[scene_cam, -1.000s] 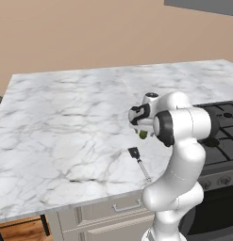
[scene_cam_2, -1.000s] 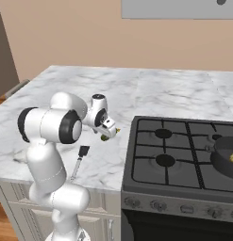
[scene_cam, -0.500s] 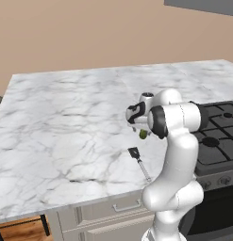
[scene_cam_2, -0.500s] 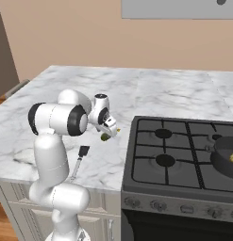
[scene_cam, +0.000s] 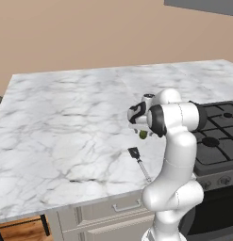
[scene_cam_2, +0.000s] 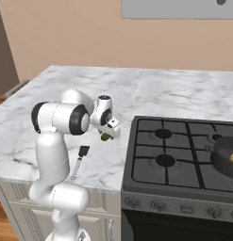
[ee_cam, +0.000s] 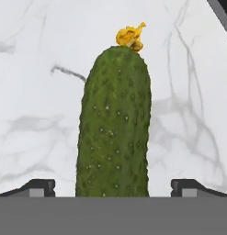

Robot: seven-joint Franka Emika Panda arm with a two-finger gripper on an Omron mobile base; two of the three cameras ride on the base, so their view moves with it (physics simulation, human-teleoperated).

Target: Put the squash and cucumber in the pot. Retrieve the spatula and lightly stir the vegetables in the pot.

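Gripper (ee_cam: 113,186) spread wide and released, fingertips (ee_cam: 39,186) standing clear on either side of the cucumber (ee_cam: 114,124), cucumber lying on the marble counter (scene_cam: 66,127) at frame centre, spatula (scene_cam: 138,158) just below it, pot (scene_cam_2: 226,157) at right edge on the stove (scene_cam_2: 184,153).

The white arm is rising from its base at the front edge of the tabletop (scene_cam: 66,122), bending sharply at the elbow and folding forward and down. The pincer (ee_cam: 113,186) is pointing down at the tabletop, hanging low over it near its right edge. Its jaws are standing wide apart, the two dark fingertips (ee_cam: 39,187) well separated.
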